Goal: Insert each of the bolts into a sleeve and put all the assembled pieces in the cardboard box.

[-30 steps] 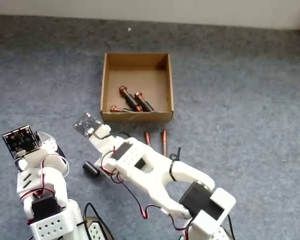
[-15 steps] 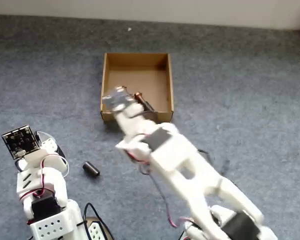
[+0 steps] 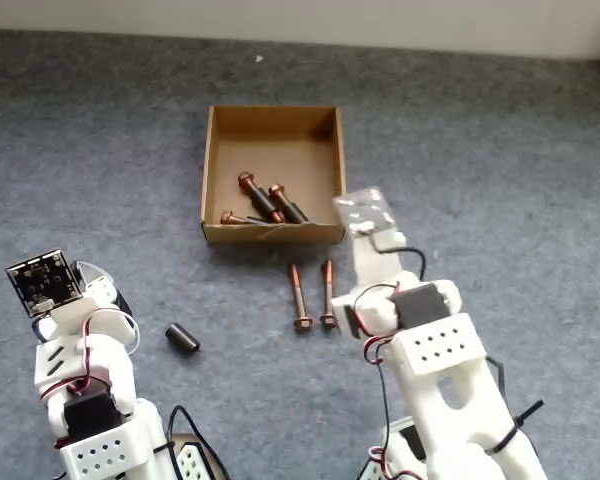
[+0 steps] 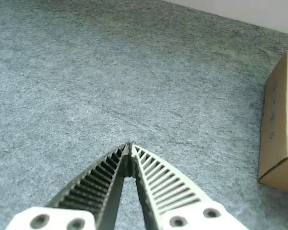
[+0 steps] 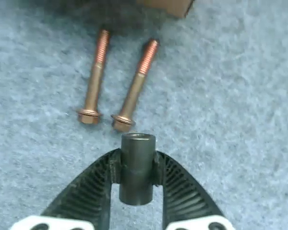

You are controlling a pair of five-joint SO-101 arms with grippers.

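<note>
The right gripper [image 5: 137, 159] squeezes a black sleeve [image 5: 138, 143] between its two fingers. It holds the sleeve by its sides, so the open hole points out to the front. That looks like a good way to hold it, because a bolt can then slide into the hole.

The sleeve is over the gray carpet [image 5: 240, 96]. One copper bolt [image 5: 134, 86] lies with its head just beside the sleeve's open end. A second copper bolt [image 5: 93, 79] lies next to it. Both bolts rest flat on the carpet, side by side, between the cardboard box [image 3: 209, 170] and the right arm [image 3: 425, 335]. Their screw ends point toward the box. Neither bolt has a sleeve on yet, so they probably wait there to be picked.

The box sits open on the carpet, farther back. Three finished pieces [image 3: 263, 200] lie inside it already, each a bolt with a dark sleeve on it.

A second sleeve [image 3: 182, 338] lies alone on the carpet, near the left arm [image 3: 85, 350]. It is likely meant for the other bolt.

The left gripper [image 4: 130, 149] is closed tight with nothing in it. Its tips touch. It sits over bare carpet, well apart from the box, and seems to be kept out of the way.
</note>
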